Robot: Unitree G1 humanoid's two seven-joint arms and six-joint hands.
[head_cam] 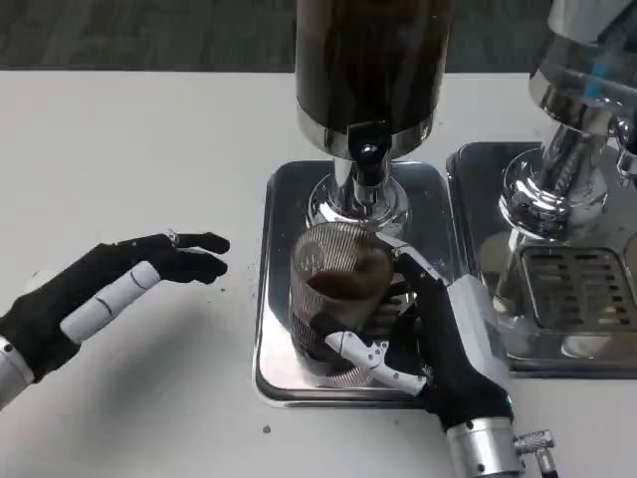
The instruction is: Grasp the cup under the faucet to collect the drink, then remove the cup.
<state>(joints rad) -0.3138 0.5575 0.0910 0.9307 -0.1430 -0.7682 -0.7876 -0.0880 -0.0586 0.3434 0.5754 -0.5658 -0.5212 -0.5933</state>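
Cup [340, 299], ribbed and clear with dark drink in its lower part, stands upright on the shiny metal drip tray [274, 289] just below the centre of the frame, directly at 6 o'clock from the black faucet [369, 151] of the dark drink dispenser [370, 70]. The dispenser's chrome pedestal [356, 204] rises from the tray just behind the cup, at its 12 o'clock. The right hand [443, 344] comes up from the 5 o'clock edge of the picture and wraps the cup from its 3 o'clock side: its fingers [373, 360] curl across the near wall of the cup at 6 o'clock while other fingers lie against the far side near the rim, so the hand grips the cup. The cup's base touches the tray. The left hand [109, 289] lies low over the white table [129, 149] at 9 o'clock from the cup, well apart from the tray, holding nothing, its fingers extended and slightly spread, their tips pointing toward 3 o'clock. A second dispenser [582, 90] with a chrome column stands at 2 o'clock on its own tray with a slotted grille [577, 289], just beside the first tray.
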